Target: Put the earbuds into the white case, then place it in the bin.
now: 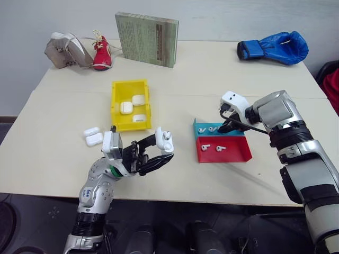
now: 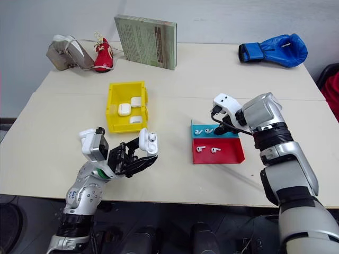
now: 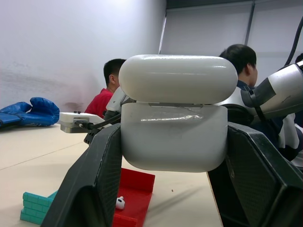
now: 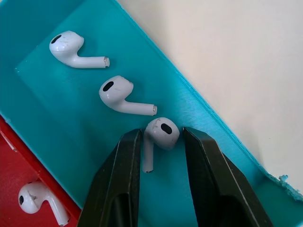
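Observation:
My left gripper (image 1: 162, 150) is shut on a white case (image 1: 165, 139), held above the table near its front edge; in the left wrist view the case (image 3: 177, 85) sits between both fingers, lid over body. My right gripper (image 4: 162, 137) reaches down into the teal part of the tray (image 1: 202, 123), its fingers closed on one of the earbuds (image 4: 165, 128) by head and stem. Two more earbuds (image 4: 116, 92) lie beside it, and others (image 1: 205, 147) rest in the red part. The yellow bin (image 1: 117, 95) holds three white cases (image 1: 126, 107).
One more white case lies on the table left of the bin. At the back stand a green book (image 1: 146, 38), a red shoe (image 1: 102, 53), a grey shoe (image 1: 66, 50) and a blue boxing glove (image 1: 275, 47). People sit beyond the table (image 3: 111, 87).

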